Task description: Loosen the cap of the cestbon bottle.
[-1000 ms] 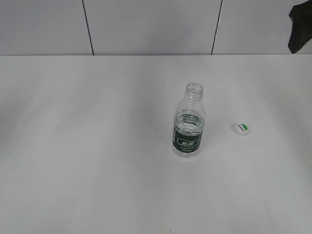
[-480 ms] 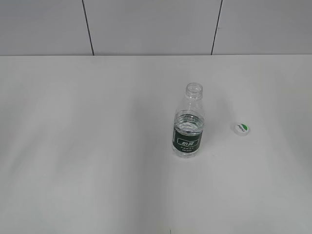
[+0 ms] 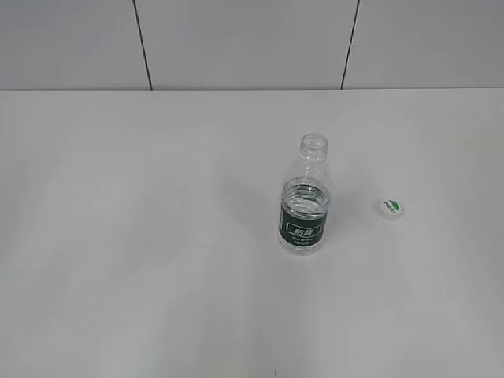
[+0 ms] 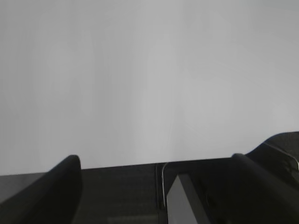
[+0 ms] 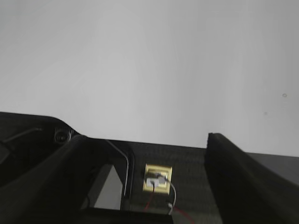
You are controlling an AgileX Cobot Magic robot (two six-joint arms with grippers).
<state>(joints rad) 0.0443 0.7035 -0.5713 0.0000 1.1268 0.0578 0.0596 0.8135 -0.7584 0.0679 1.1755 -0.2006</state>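
The cestbon bottle (image 3: 303,206) stands upright on the white table, right of centre in the exterior view, clear with a dark green label band and an uncovered mouth. The cap (image 3: 390,208), white with a green mark, lies flat on the table to the bottle's right, apart from it. Neither gripper shows in the exterior view. In the left wrist view my left gripper (image 4: 154,158) is open with nothing between its dark fingers (image 4: 65,179), over bare table. In the right wrist view my right gripper (image 5: 145,137) is open and empty too. Neither wrist view shows the bottle or cap.
The white table (image 3: 142,236) runs to a grey panelled wall (image 3: 236,43) at the back. Nothing else stands on it in the exterior view.
A dark arm part at the top right corner of the exterior view one second ago has left the frame. The bottle and cap have not moved.
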